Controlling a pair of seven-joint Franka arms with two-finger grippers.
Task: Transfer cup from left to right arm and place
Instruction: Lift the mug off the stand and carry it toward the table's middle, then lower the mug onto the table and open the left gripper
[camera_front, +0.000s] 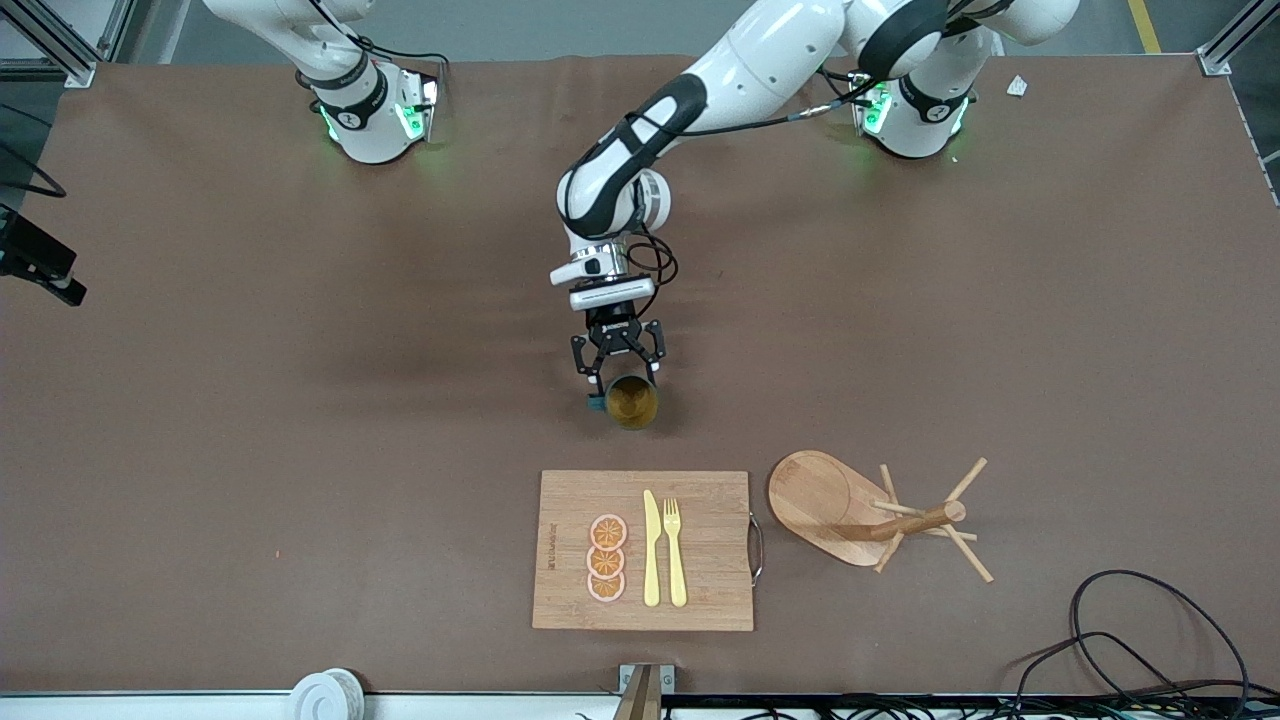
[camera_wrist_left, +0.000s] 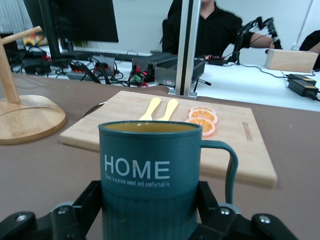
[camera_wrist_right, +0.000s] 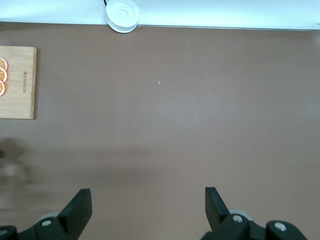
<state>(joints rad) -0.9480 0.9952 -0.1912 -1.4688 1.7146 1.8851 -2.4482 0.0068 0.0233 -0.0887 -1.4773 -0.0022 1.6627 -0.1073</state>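
We saw a matt brown tabletop (camera_front: 300, 420), its covering faintly creased like cloth or paper. The cup (camera_wrist_left: 148, 172) looked matt teal with a ribbed lower wall and smooth white lettering. Black plastic fingers (camera_wrist_left: 82, 205) of the left pincer (camera_front: 620, 372) sat against it. At the cup's six o'clock lay a pale wooden board (camera_front: 700, 590) with visible grain, carrying smooth yellow plastic cutlery (camera_front: 664, 550). The mug rack (camera_front: 860, 510) was light wood, satin-smooth. The arms' shells (camera_front: 770, 60) were glossy white plastic.
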